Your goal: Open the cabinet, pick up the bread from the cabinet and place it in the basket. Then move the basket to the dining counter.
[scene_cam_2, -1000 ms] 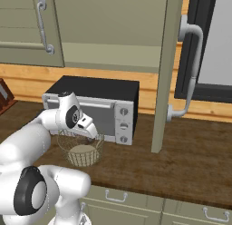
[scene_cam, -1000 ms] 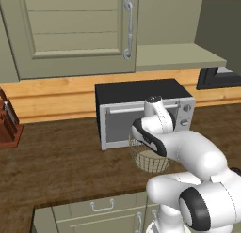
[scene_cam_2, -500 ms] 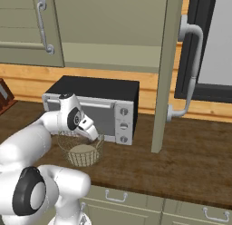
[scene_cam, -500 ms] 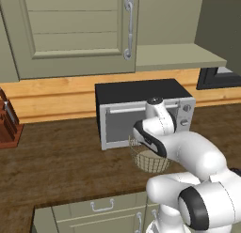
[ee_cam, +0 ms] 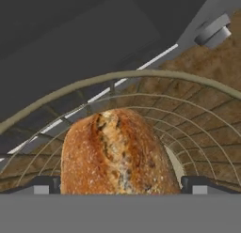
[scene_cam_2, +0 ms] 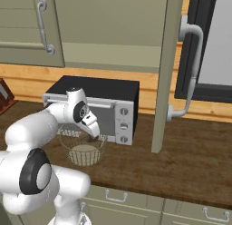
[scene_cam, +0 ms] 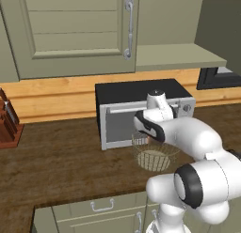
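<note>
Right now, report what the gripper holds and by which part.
The bread is held: the gripper is closed on its sides, and it hangs above the basket's floor.

Bread (ee_cam: 115, 154): from my hand view, its lower end is cut off at the bottom edge, between the finger tips (ee_cam: 44, 186).
Basket (scene_cam: 153, 154): near rim uncovered below my gripper in the left base view; a bit of the bread shows there between the finger tips.
Microwave (scene_cam_2: 97, 106): front partly covered by my arm.
Cabinet (scene_cam: 75, 32): top cropped.
Knife block (scene_cam: 7, 126): cut by the left edge.

Flat even light (rendered), sharp
</note>
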